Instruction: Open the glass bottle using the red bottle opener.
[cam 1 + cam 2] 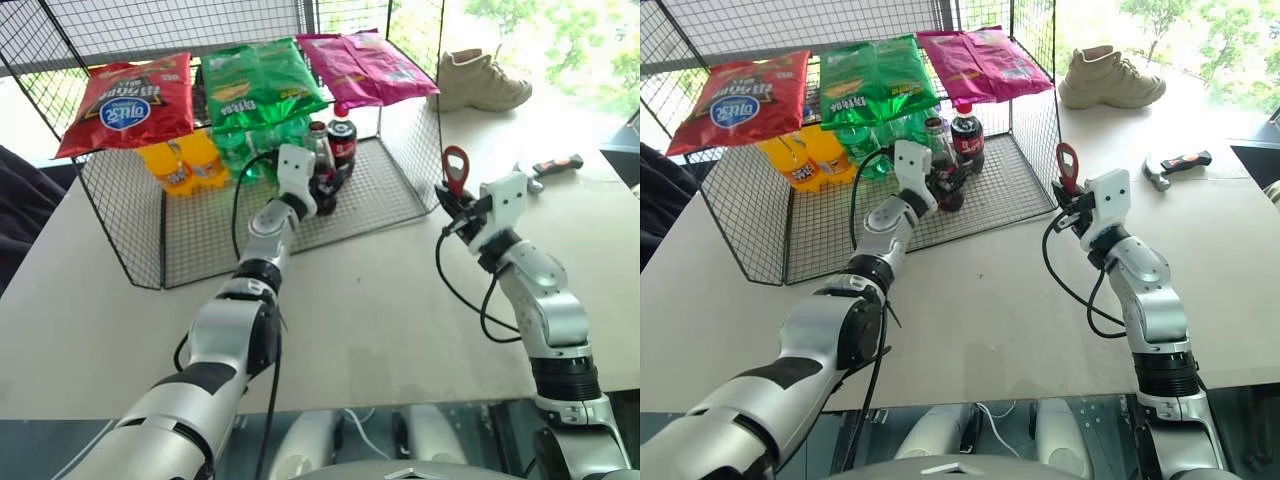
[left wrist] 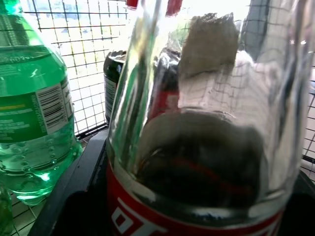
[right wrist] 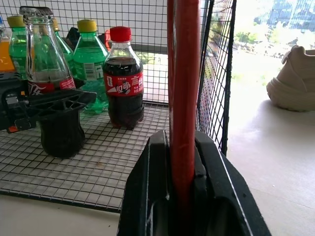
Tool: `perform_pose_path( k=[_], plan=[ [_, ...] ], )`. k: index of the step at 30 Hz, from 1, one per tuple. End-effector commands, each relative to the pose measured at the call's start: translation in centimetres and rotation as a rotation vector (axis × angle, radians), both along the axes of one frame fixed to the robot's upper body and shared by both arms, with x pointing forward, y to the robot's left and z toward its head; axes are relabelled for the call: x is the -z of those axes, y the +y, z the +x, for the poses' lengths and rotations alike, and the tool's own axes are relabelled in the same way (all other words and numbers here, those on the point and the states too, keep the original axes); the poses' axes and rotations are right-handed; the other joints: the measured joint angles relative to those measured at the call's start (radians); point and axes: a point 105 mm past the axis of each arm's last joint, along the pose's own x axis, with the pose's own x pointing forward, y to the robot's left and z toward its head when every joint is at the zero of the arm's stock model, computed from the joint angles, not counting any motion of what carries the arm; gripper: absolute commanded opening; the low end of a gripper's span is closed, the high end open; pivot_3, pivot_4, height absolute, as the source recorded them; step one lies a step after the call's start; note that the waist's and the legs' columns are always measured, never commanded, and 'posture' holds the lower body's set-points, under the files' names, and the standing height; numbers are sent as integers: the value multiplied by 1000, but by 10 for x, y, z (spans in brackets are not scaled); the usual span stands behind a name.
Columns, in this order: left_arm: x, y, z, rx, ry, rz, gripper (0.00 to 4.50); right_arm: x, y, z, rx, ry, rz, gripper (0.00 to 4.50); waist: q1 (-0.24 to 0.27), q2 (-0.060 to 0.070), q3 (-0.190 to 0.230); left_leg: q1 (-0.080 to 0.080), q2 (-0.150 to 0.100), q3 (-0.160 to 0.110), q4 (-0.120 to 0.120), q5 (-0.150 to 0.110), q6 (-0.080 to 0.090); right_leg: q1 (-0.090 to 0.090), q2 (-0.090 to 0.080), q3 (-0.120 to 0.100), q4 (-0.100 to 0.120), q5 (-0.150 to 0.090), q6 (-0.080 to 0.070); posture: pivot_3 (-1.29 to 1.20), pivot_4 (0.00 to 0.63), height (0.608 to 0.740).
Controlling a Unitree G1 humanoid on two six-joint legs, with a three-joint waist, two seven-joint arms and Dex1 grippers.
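Inside the wire cage (image 1: 400, 190) on the table (image 1: 380, 300), toward its right side, I see the glass bottle (image 1: 937, 150) standing upright on the mesh floor, still capped. My left gripper (image 1: 945, 185) has its black fingers on either side of the bottle's lower body, around the red label band; from the right wrist view one finger (image 3: 59, 101) lies right against the glass, but I cannot tell whether the jaws are pressing it or merely bracketing it. Just to the right of the glass bottle stands the plastic cola bottle (image 1: 967, 135), and green soda bottles (image 3: 88, 64) stand behind and left. Outside the cage, to the right, my right gripper (image 1: 450, 205) is clamped tight on the red bottle opener (image 1: 456, 170), which points upward with its loop at the top, well apart from the bottle. Chip bags (image 1: 255, 85) lie on the cage top, a shoe (image 1: 480, 80) rests far right.
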Motion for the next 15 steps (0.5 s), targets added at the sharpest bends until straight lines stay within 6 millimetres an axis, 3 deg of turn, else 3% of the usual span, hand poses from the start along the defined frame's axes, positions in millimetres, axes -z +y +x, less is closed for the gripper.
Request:
perform_pose_path(
  k=[1, 8, 13, 15],
  plan=[
    [-33, -12, -16, 147, -151, -35, 2810, -16, -7, -3, 20, -64, 12, 0, -1, 0, 0, -1, 0, 0, 0, 0, 0, -1, 0, 0, 0, 0, 0, 0, 150, 740],
    [-30, -30, -71, 414, -150, 54, 2810, -18, -10, -1, 32, -71, 12, 0, -8, 0, 0, -4, 1, 1, 0, 0, 0, -4, -2, 2, 1, 0, 0, 0, 150, 740],
    [-23, -39, -111, 550, -75, 56, 2810, -17, -10, -1, 34, -69, 13, 0, -5, 0, 0, -3, 2, 1, 1, 1, -1, -4, -2, 3, 3, 0, 0, 0, 150, 740],
    [-17, -40, -119, 556, -64, 68, 2810, -16, -9, -1, 33, -68, 16, 0, -4, 1, 0, -2, 2, 1, 1, 1, -1, -4, -2, 3, 3, 0, 0, 0, 150, 740]
  ],
)
